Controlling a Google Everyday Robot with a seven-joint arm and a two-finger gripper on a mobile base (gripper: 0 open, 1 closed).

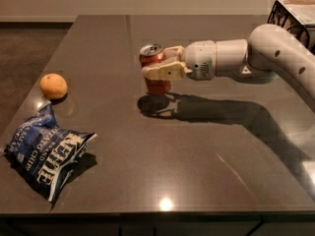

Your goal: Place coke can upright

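The coke can [154, 55] is red with a silver top and stands nearly upright, leaning slightly, at or just above the dark table [197, 171] near its middle. My gripper [156, 68] reaches in from the right on a white arm and is shut on the can, its tan fingers [160, 73] across the can's middle. The can's lower part shows below the fingers. I cannot tell whether its base touches the table.
A round orange fruit [53, 86] lies at the left edge of the table. A blue chip bag [47, 154] lies at the front left. A dark wire basket [290, 14] stands at the back right. The arm's shadow falls across the table's right half.
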